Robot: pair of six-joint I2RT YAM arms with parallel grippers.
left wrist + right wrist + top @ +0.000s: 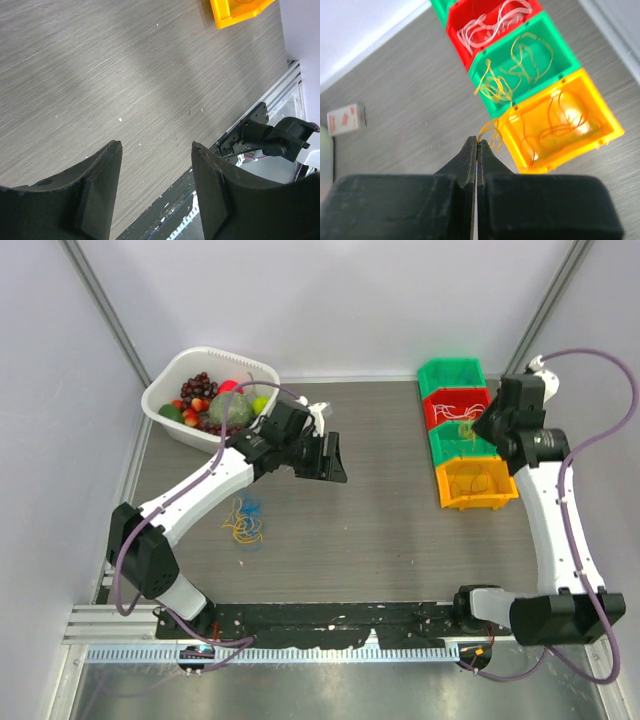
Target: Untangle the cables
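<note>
Yellow cable (489, 134) pinched in the right gripper (476, 144), jaws tight together, dangling at the green bin (563, 47) rim; left gripper (156, 146) gapes empty. Yellow-blue tangle (243, 521) lies on the table (380, 530). Release early and it could drop into the orange bin (570, 155). White box (346, 120): red print, unreadable

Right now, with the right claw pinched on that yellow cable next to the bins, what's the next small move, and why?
Probably carry the right claw slightly forward over the green bin and open it there. Its jaws are shut on a yellow cable that dangles outside that bin's near wall, by the orange bin, while the other yellow cables lie inside the green one.
</note>
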